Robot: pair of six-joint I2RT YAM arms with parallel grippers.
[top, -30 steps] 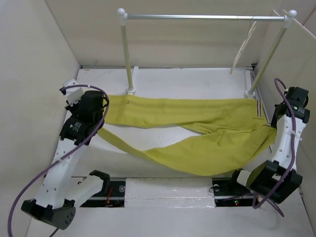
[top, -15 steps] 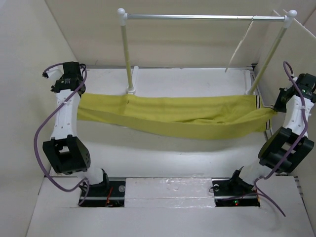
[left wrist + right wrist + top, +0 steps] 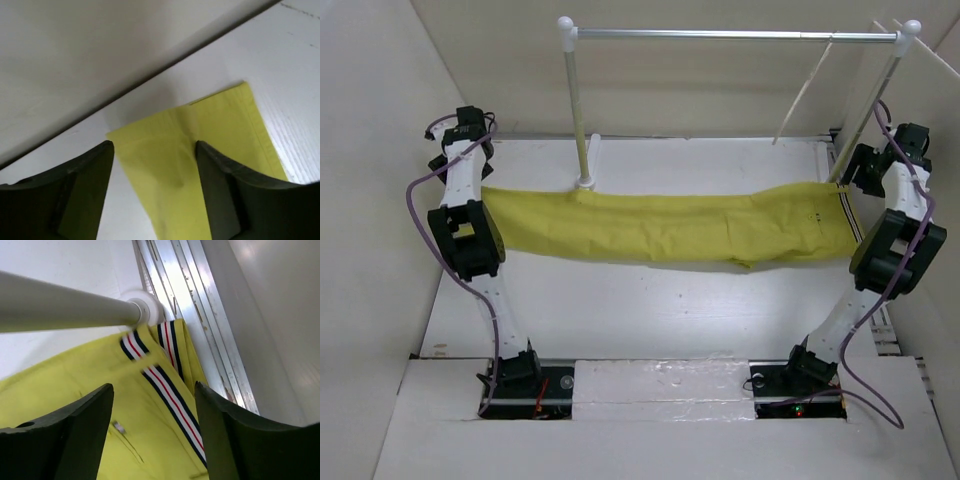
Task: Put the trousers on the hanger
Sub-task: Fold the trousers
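step: I read this as layout done. trousers [image 3: 670, 230] lie as one long strip on the table [image 3: 670, 310]; hanger stage not begun.
trousers loc: across mid-table, L to R. Cuff end by the L arm, striped waistband [image 3: 172, 395] by the R arm, just beside the foot of the rail's right post [image 3: 65, 307].
left gripper [image 3: 152, 147]: fingers spread, cuff end flat on the table below the gap, nothing pinched.
right gripper [image 3: 152, 387]: fingers spread above the waistband, no pinch either.
hanger [image 3: 803, 92]: on the rail [image 3: 720, 34], far R end, hanging tilted, well apart from the cloth.
next, my call: R arm is nearest, so it lifts the hanger off the rail. L arm re-pinches the cuff end and feeds it over the bottom bar.
needs: firm pinch on both cloth layers, and the hanger held steady while the cloth drags over it.
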